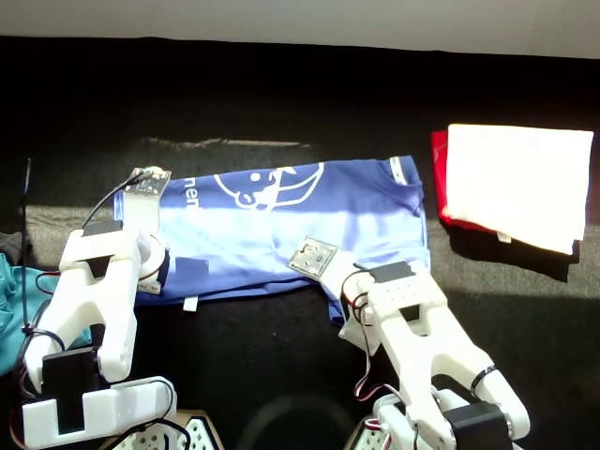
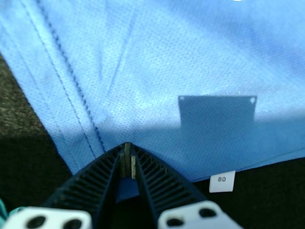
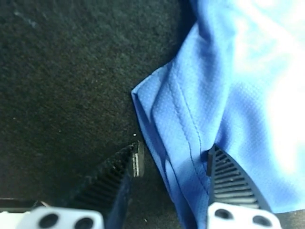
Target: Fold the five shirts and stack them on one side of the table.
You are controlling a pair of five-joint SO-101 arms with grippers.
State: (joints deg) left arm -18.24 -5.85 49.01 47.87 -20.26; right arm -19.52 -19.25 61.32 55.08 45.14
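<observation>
A blue shirt with a white print lies spread flat across the middle of the black table. My left gripper is shut on the blue shirt's near-left edge; in the high view that arm stands at the shirt's left end. My right gripper is open and straddles a hemmed corner of the blue shirt, one finger on the table, the other over the cloth. From above, the right arm sits at the shirt's near-right corner.
A folded white shirt lies on a red one at the right side. A teal shirt is bunched at the left edge. A white size tag hangs from the blue shirt's hem.
</observation>
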